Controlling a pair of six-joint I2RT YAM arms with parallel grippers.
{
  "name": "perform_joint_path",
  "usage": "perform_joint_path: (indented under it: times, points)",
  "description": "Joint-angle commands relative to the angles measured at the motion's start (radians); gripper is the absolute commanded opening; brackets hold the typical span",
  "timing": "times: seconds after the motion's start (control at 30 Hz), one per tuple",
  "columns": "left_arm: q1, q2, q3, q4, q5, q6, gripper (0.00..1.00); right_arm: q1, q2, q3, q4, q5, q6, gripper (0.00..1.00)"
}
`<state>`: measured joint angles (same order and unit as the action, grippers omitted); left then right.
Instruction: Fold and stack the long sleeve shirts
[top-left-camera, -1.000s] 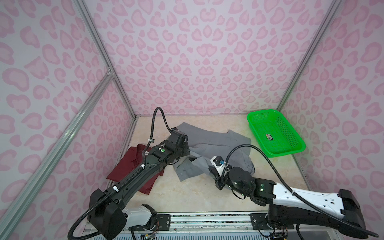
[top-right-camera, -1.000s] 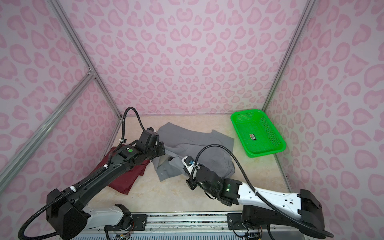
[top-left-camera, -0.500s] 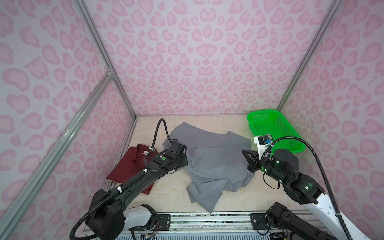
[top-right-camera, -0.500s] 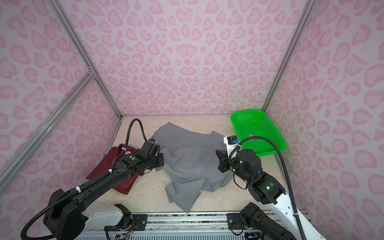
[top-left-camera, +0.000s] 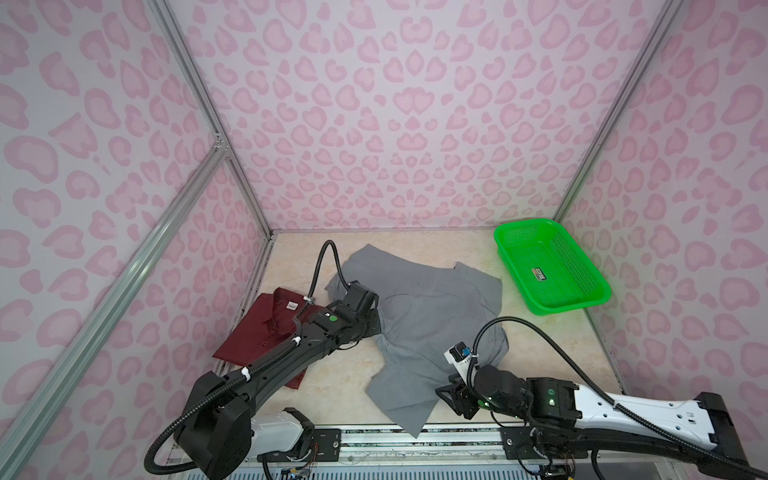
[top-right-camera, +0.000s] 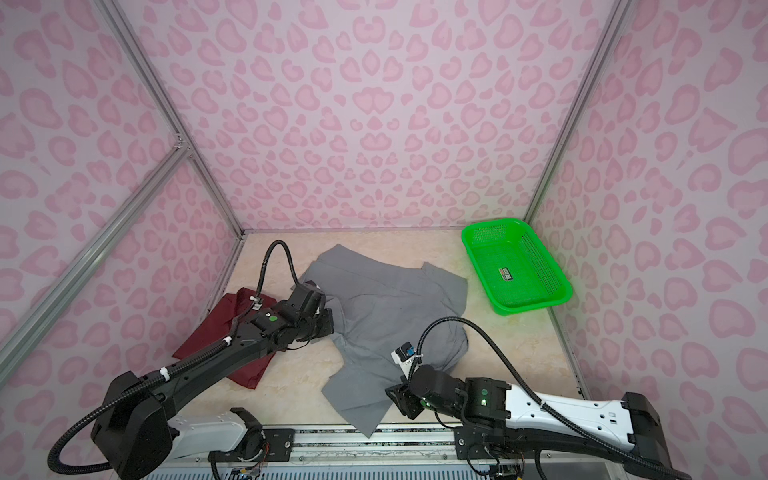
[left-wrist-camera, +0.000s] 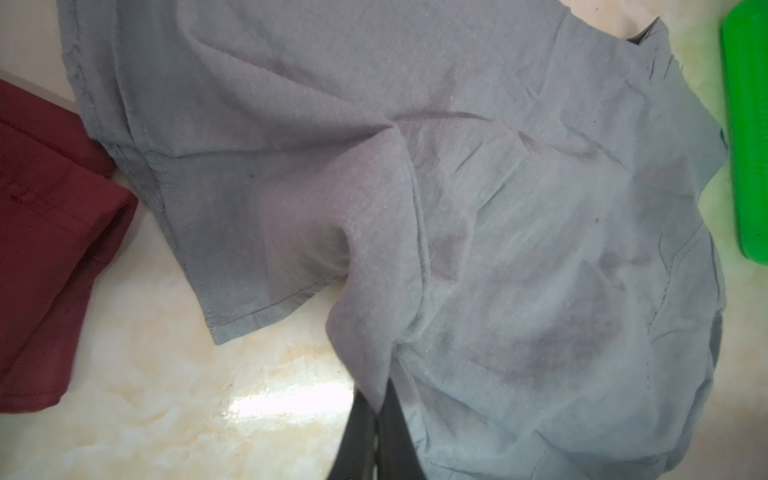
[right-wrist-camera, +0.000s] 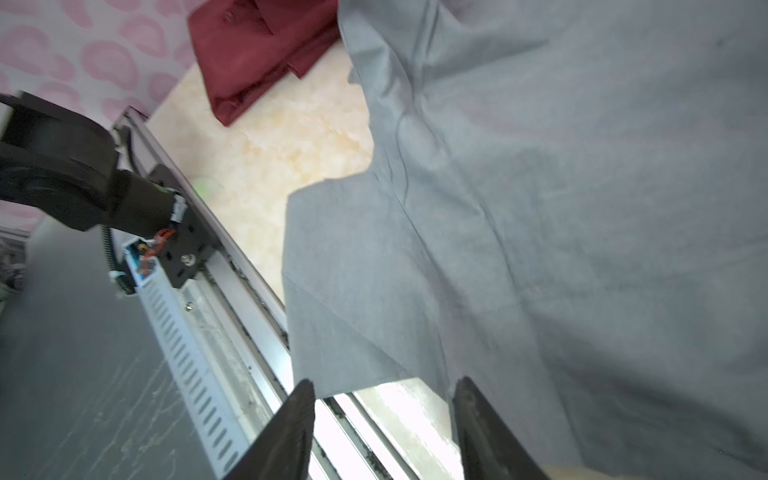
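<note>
In both top views, grey shirt (top-left-camera: 432, 316) rumpled in the middle, maroon shirt (top-left-camera: 262, 328) at left, green basket (top-left-camera: 552, 309) far right, only left wrist view shows left gripper (left-wrist-camera: 376, 424) pinching grey cloth, only right wrist view shows right gripper (right-wrist-camera: 382, 415) spread, empty, at near hem

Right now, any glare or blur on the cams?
Left wrist: glare patch on the table, grey shirt partly washed out. Right wrist: blurred overall, blown-out highlight between the right gripper fingers. Both top views: sharp, evenly lit.
</note>
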<state>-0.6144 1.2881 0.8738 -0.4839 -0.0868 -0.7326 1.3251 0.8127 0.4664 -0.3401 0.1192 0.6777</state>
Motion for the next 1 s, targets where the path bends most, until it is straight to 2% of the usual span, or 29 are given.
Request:
perform_joint_path:
  times: [0.0,0.1,0.3,0.47,0.57,0.67,0.77,0.87,0.9,0.97]
  points:
    - [0.002,-0.005,0.013,0.015,-0.016,-0.019,0.04,0.062,0.074,-0.065,0.138,0.115,0.181,0.55]
    - [0.001,-0.009,-0.001,0.026,-0.006,-0.033,0.04,0.08,0.176,-0.095,0.225,0.116,0.261,0.55]
    - [0.001,-0.018,-0.042,0.041,-0.005,-0.043,0.04,0.082,0.363,-0.108,0.388,0.064,0.309,0.48]
    - [0.001,-0.022,-0.058,0.041,-0.002,-0.043,0.04,0.065,0.482,-0.041,0.294,0.118,0.355,0.45]
    - [-0.001,-0.023,-0.086,0.054,0.003,-0.045,0.04,-0.052,0.46,-0.102,0.3,0.062,0.37,0.44]
    - [-0.002,-0.009,-0.114,0.071,0.017,-0.048,0.04,-0.209,0.372,-0.179,0.312,0.006,0.349,0.45]
    - [-0.003,0.011,-0.136,0.085,0.032,-0.045,0.04,-0.36,0.245,-0.197,0.22,0.049,0.264,0.46]
    - [-0.005,0.025,-0.141,0.09,0.042,-0.04,0.04,-0.563,0.135,-0.186,0.121,-0.011,0.149,0.47]
    - [-0.005,0.026,-0.142,0.087,0.042,-0.038,0.06,-0.632,0.094,-0.187,0.096,-0.045,0.114,0.47]
    - [-0.005,0.024,-0.137,0.075,0.037,-0.035,0.26,-0.722,0.03,-0.182,0.055,-0.093,0.064,0.48]
